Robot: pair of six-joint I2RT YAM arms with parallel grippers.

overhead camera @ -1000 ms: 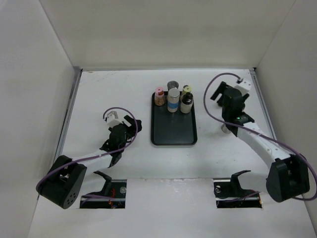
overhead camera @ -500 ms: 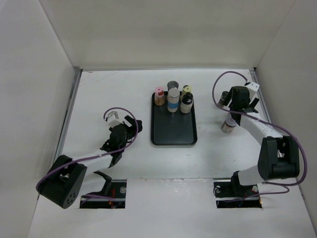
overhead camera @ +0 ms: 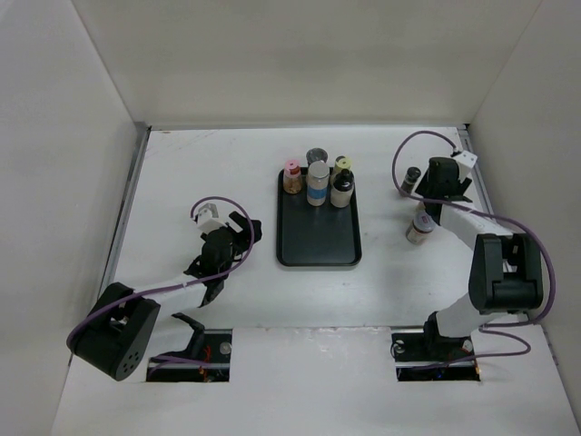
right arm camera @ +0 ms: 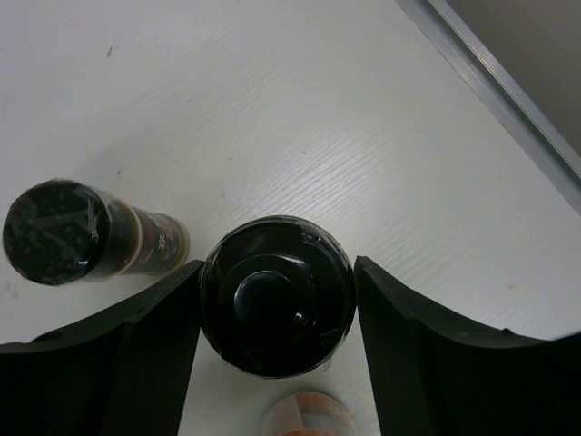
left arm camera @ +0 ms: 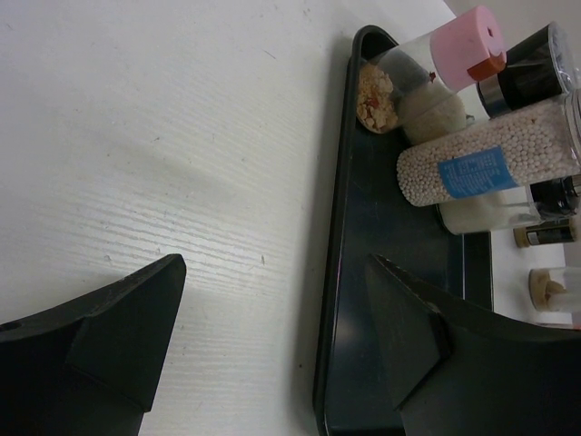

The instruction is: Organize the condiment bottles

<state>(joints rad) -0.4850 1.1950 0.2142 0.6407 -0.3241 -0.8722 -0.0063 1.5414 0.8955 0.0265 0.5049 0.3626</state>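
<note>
R gripper (right arm camera: 278,271) is down over black-lid btl (right arm camera: 277,300). Fingers press both sides of its lid w/ no gap seen, so clamped on it. Btl is upright on the table (right arm camera: 300,109), can't tell if lifted. Just outside the finger on the wrist view's left stands 2nd black btl (right arm camera: 54,232), apart from that finger. Back toward the wrist, btwn the fingers' bases, is red-lid btl (right arm camera: 304,416), only partly in view. L gripper (left arm camera: 272,263) has fingers wide apart, nothing btwn them, low over bare table. Tray (left arm camera: 331,300) rim runs just inside its right-side finger. Pink-lid btl (left arm camera: 463,36) and blue-band btl (left arm camera: 490,163) sit further ahead of that fingertip. Progress from top view: 5 btls grouped at the tray's far end, i.e. pink, blue-band, grey-lid btl (overhead camera: 316,156), yellow-lid btl (overhead camera: 341,163) and tray black btl (overhead camera: 341,189). 3 remain off tray, all around the R fingers. Over half done, I'd say. Near part of tray is bare, so there's room. Likely step in hand: lift the clamped btl and carry it over to the tray.
</note>
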